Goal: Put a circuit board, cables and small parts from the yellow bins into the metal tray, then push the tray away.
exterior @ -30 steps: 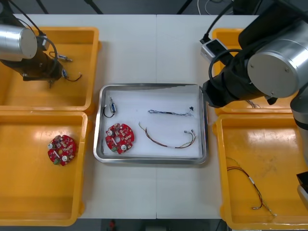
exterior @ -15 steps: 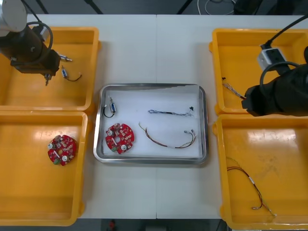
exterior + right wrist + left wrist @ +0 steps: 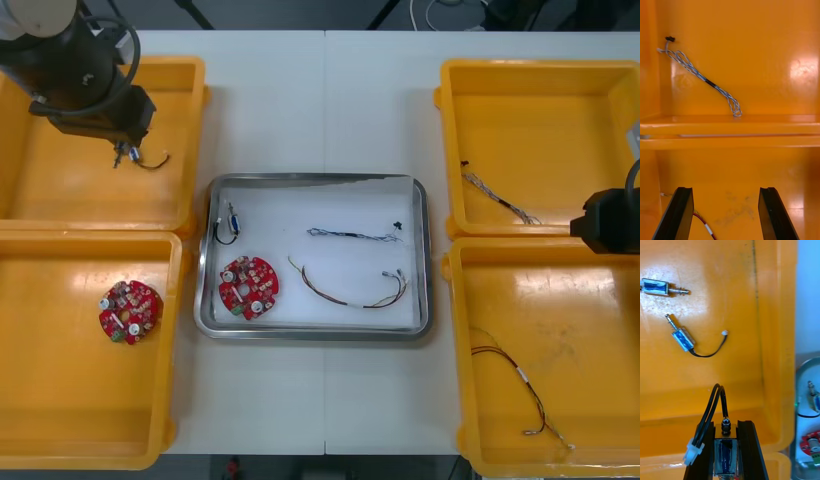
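My left gripper (image 3: 726, 450) is shut on a small metal part (image 3: 725, 452) whose black cable loops up beside one finger. It hangs over the far left yellow bin (image 3: 60, 195), where my left gripper (image 3: 121, 153) shows at the bin's right side. Beneath it lie two more small metal parts (image 3: 655, 286) (image 3: 683, 339). The metal tray (image 3: 312, 334) holds a red circuit board (image 3: 248, 287), a small metal part (image 3: 229, 222), a blue and white cable (image 3: 352, 236) and a red and yellow cable (image 3: 350, 290). My right gripper (image 3: 725, 215) stands open over the near right bin (image 3: 733, 176).
Another circuit board (image 3: 128, 311) lies in the near left bin (image 3: 60, 440). A blue and white cable (image 3: 498, 196) rests in the far right bin (image 3: 540, 75), and a red and yellow cable (image 3: 520, 385) in the near right bin. My right arm (image 3: 610, 222) is at the right edge.
My right arm has pulled back from the tray's far right corner to the right edge. My left arm has shifted right over the far left bin, toward the tray.
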